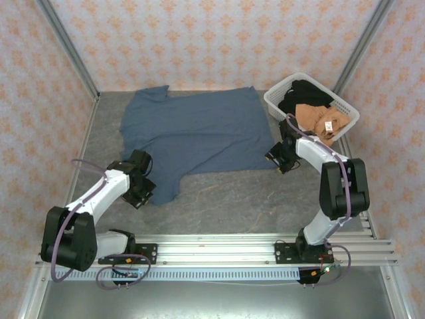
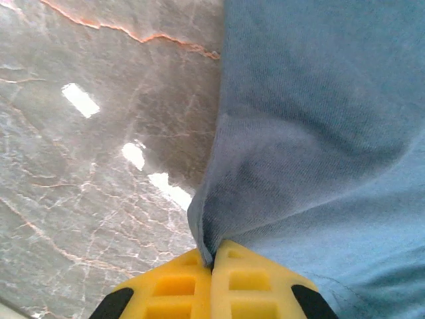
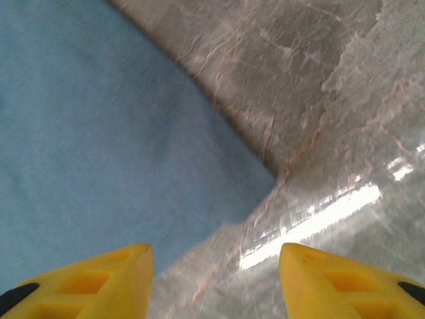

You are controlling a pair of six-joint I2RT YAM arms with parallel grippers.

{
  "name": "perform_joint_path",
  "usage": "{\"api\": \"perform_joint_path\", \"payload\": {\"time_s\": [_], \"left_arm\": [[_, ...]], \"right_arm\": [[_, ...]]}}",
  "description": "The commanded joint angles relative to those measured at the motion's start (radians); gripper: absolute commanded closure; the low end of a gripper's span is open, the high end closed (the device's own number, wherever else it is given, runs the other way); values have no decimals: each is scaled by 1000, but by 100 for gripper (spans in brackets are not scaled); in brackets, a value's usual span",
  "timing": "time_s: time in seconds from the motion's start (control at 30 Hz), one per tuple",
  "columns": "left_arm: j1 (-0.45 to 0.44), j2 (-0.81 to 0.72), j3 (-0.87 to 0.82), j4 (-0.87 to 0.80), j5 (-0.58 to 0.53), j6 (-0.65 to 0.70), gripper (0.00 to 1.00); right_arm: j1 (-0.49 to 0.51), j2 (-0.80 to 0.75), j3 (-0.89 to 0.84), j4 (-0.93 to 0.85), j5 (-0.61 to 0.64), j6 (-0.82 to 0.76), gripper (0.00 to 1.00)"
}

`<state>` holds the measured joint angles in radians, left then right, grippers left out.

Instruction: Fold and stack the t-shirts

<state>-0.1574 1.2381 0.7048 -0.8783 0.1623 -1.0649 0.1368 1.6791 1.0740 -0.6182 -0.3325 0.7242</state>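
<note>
3 soft short-sleeved t-shirts are here. 1 slate-blue t-shirt (image 1: 199, 129) lies spread flat on the grey marbled bench (image 1: 232, 199), probably laid out for folding. The left tool (image 2: 212, 256) has its yellow fingers (image 2: 166, 289) pressed together, pinching a raised ridge of that shirt's edge. Cloth runs ahead and to its right, likely a hold for lifting. The right tool (image 3: 216, 259) is spread with nothing between its fingers. The shirt's other near corner lies just ahead and to its left, seemingly lined up for a grab. Beyond the right tool, 1 white plastic lattice basket (image 1: 279, 90) holds 1 tan-brown t-shirt (image 1: 317, 118) and 1 black t-shirt (image 1: 305, 92), not yet folded.
</note>
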Motion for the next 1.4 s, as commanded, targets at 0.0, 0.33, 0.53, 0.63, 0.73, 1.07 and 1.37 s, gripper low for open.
{"api": "perform_joint_path", "payload": {"time_s": [0.0,0.33,0.53,0.63,0.73,1.07,1.37], "left_arm": [[2,-24,-14,-71,-58,14,100],[6,-8,27,-85,-63,34,100],[5,-16,21,-100,-70,44,100],[5,-24,25,-104,-73,49,100],[5,-22,27,-103,-73,60,100],[5,-4,42,-101,-70,69,100],[5,-87,45,-243,-16,53,100]], "right_arm": [[-12,45,13,71,21,26,52],[-22,100,16,46,36,8,56],[-22,83,12,-23,95,-4,56],[-22,33,-9,-25,111,-14,54],[-15,26,-19,-16,108,-31,52],[22,140,29,22,88,-8,73],[59,-2,-13,-88,177,-16,100]]}}
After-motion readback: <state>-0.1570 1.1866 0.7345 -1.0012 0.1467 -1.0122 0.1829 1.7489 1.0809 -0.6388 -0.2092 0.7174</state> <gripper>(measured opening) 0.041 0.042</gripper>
